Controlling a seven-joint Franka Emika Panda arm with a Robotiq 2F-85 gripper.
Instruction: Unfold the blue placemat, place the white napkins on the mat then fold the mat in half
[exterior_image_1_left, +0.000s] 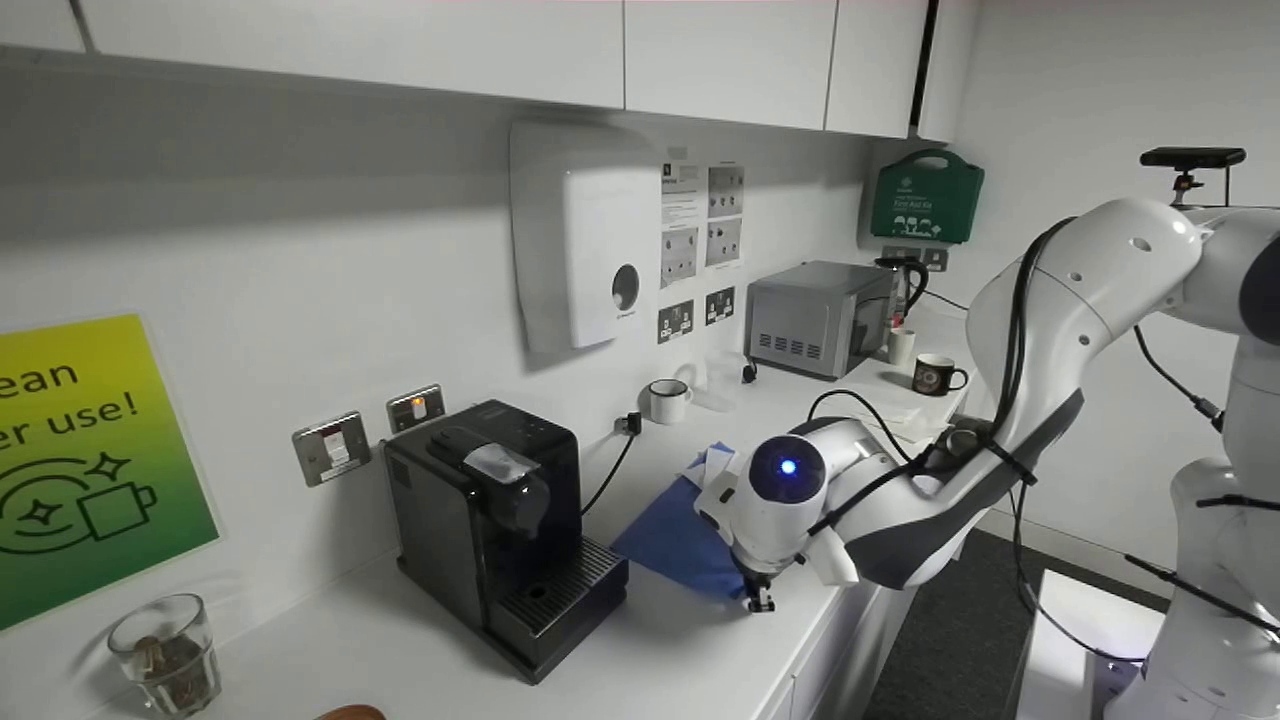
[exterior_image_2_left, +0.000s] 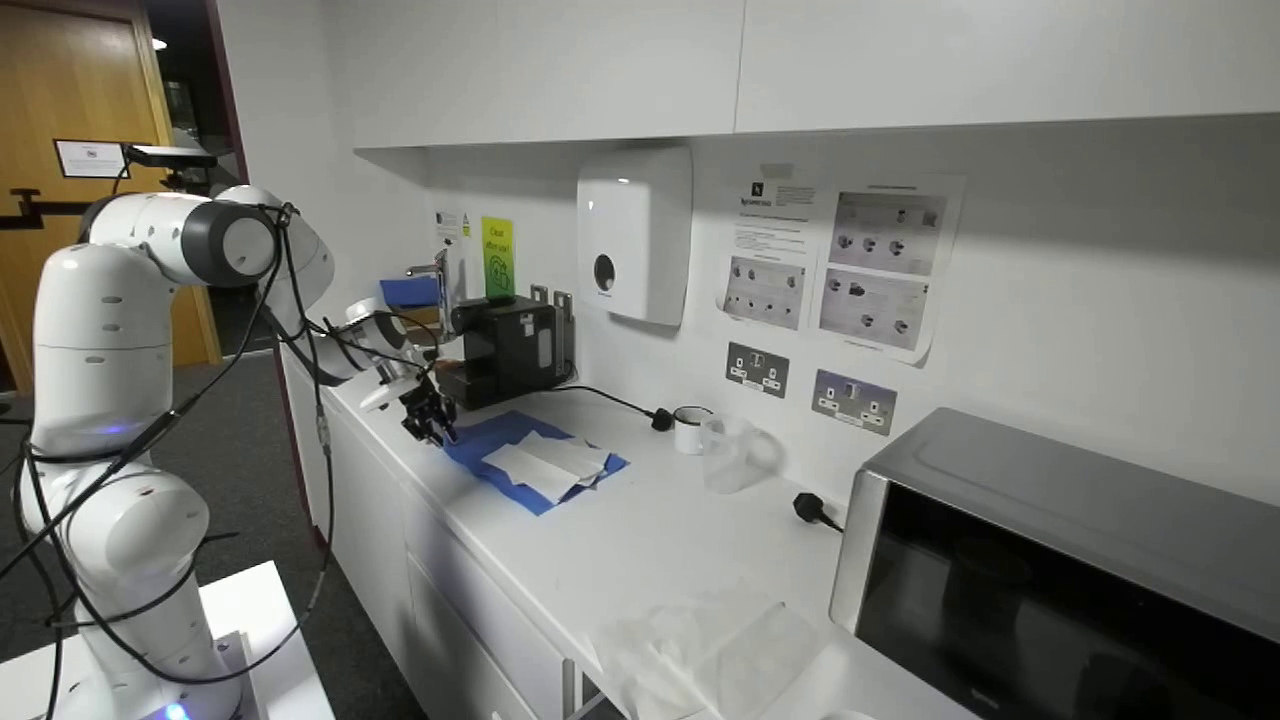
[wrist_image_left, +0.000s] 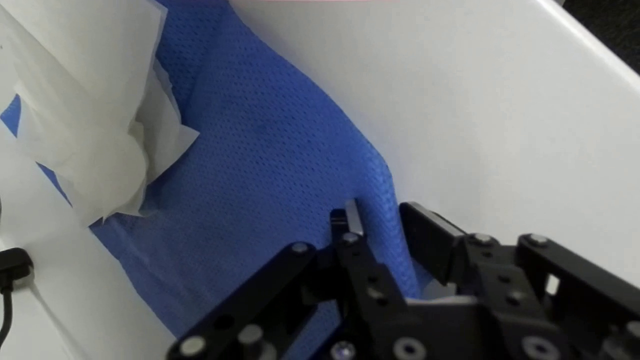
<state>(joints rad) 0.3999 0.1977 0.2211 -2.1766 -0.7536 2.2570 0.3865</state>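
Straddling placemat (wrist_image_left: 265, 165) edge: fingers (wrist_image_left: 427, 242), roomy countertop (wrist_image_left: 500, 130) alongside.

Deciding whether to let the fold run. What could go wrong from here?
Slip: a ridge of the blue placemat sits between the jaws of the gripper, but a firm pinch can't be confirmed; it may pull free on lifting.
Spill: the loose white napkins reach the placemat's edge, so a tug could slide them off.
Bump: the black coffee machine stands close to the placemat; a wide swing could knock it.
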